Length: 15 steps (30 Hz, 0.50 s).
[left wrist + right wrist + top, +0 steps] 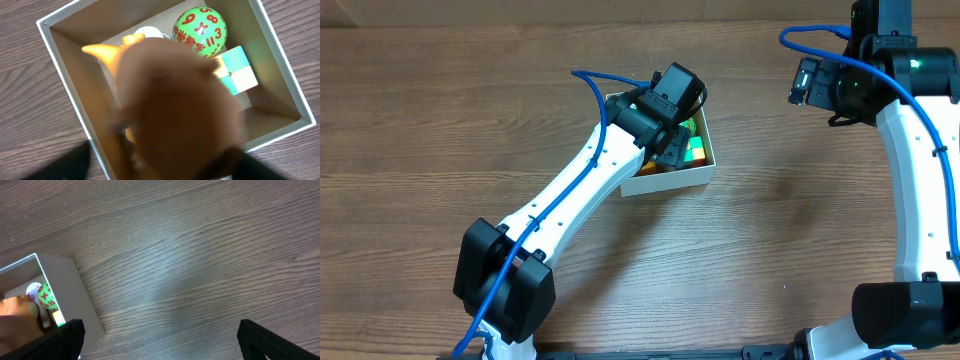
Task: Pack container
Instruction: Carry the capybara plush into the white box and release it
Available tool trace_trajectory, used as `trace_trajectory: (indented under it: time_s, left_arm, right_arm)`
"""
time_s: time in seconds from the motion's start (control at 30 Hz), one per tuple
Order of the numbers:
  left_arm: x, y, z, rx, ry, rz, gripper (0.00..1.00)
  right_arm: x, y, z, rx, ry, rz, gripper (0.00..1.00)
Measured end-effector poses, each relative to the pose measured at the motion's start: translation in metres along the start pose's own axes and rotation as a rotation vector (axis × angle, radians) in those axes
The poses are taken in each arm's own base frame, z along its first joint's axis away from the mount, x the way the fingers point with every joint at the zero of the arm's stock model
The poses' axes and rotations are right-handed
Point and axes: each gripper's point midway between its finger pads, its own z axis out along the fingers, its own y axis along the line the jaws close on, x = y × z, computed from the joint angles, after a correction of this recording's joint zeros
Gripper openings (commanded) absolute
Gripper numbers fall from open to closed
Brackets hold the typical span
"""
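Observation:
The container (670,182) is a square white-walled box with a brown inside, at the table's middle. In the left wrist view its wall (60,65) frames a green ball with red numbers (200,31), a pastel puzzle cube (235,72) and a blurred brown toy (175,110) above an orange toy. My left gripper (672,135) hovers right over the box. Its fingers (157,167) are spread wide on both sides of the brown toy, and a gap shows at the left finger. My right gripper (804,82) is open and empty (160,340) over bare table to the right.
The wooden table (800,220) surrounds the box. The box's corner (65,295) shows at the left edge of the right wrist view. A blue cable (605,85) runs along the left arm.

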Motion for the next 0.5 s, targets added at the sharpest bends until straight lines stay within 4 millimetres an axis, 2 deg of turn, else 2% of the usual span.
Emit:
trace_trajectory:
  time_s: [0.13,0.33,0.5]
  left_arm:
    - [-0.002,-0.001,0.0,0.007,-0.01,0.002,1.0]
    - [-0.023,-0.006,-0.003,0.021,-0.089,0.0,1.0]
    - [-0.026,0.006,-0.004,-0.047,-0.109,-0.004,1.0]
  right_arm:
    - [0.0,0.0,0.0,0.0,0.0,0.0,1.0]
    - [0.0,0.0,0.0,0.0,0.0,0.0,1.0]
    - [0.0,0.0,0.0,0.001,0.0,0.0,1.0]
